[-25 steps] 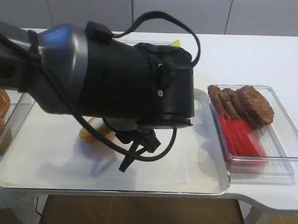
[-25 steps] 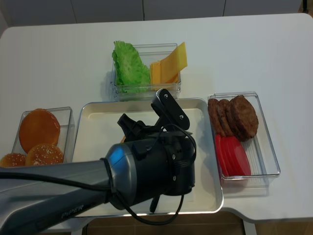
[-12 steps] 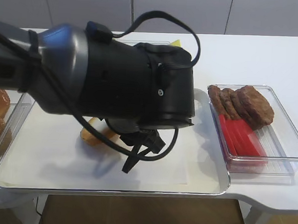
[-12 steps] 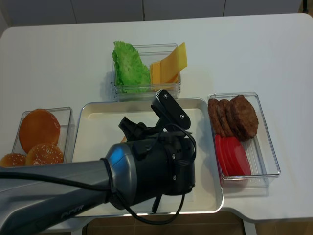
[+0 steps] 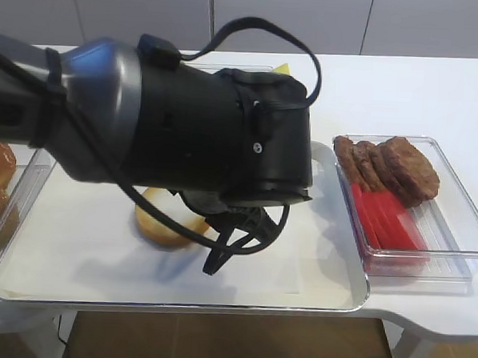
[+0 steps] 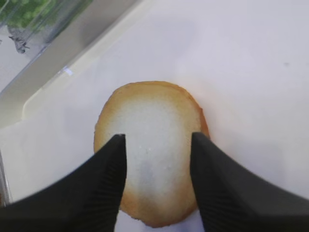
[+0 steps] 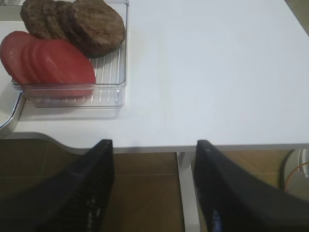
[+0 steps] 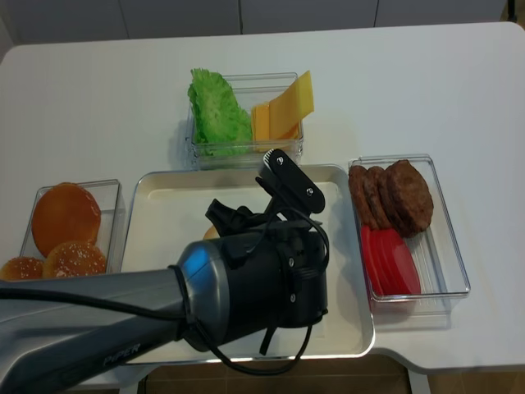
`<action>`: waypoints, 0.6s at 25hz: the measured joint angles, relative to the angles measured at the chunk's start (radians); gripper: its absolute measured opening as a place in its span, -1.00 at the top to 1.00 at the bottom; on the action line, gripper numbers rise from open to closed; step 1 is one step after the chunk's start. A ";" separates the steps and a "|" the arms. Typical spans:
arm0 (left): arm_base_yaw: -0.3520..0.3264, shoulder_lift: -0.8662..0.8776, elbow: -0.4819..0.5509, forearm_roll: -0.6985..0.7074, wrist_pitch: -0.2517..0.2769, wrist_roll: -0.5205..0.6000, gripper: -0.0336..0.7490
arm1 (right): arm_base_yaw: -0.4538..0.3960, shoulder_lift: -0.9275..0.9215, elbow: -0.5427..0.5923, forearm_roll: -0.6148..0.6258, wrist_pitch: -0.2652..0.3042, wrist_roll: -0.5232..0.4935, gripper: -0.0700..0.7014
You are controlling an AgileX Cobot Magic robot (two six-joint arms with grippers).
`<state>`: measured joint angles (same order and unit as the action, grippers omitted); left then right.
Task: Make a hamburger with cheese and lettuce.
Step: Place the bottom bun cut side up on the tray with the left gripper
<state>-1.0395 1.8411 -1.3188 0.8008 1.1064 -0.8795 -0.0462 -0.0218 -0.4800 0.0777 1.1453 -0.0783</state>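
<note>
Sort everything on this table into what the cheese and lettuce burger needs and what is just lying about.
Needed:
- bun half, cut face up on the tray, left gripper open over it
- cheese
- lettuce
- meat patties

Lying about:
- red slices
- spare buns

The left arm filled the left and centre of the first high view, its thick black wrist pointing down toward the middle of the frame. The left gripper hung low, jaws parted, one finger on each side of the centre. The right gripper sat at the bottom of its wrist view, fingers well apart, holding nothing.
</note>
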 joint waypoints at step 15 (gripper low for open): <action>0.000 0.000 -0.054 -0.023 -0.007 0.012 -0.01 | 0.000 0.000 0.000 0.000 0.000 0.000 -0.23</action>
<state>-1.0395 1.8411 -1.3728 0.7780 1.0998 -0.8670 -0.0462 -0.0218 -0.4800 0.0777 1.1453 -0.0783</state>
